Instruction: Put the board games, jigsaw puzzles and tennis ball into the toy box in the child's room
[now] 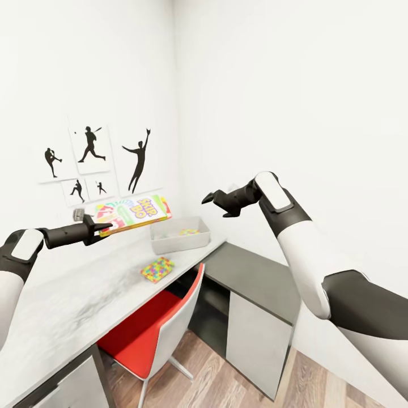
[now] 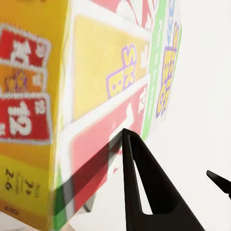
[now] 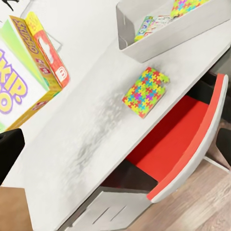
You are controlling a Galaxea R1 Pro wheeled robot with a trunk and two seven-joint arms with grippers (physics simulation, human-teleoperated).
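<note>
**Skip-Bo game in the air, one puzzle still out on the table**

The left end effector (image 1: 101, 229) is clenched on one end of the Skip-Bo board game (image 1: 136, 213), holding it above the table (image 1: 68, 306), short of the toy box (image 1: 180, 234). The box sits at the far end of the table, close to the room's corner. Inside it, coloured pieces show: one looks like a jigsaw puzzle (image 3: 185, 6), and a pale printed item (image 3: 151, 24) lies beside it, though what that is cannot be told. The other jigsaw puzzle (image 1: 157, 269) lies flat on the table near its front edge, just short of the toy box and apart from it. The tennis ball and the remaining board games cannot be made out, so the count inside stays uncertain.

By these pictures, the game in hand and the loose puzzle remain to be put in.

The right end effector (image 1: 218, 203) hovers released, in the air short of the toy box, away from the wall. Between the game and the box the air is open. The walls crowd the box on two sides, and a red chair (image 1: 153, 334) is tucked under the table's front edge below the loose puzzle.
</note>
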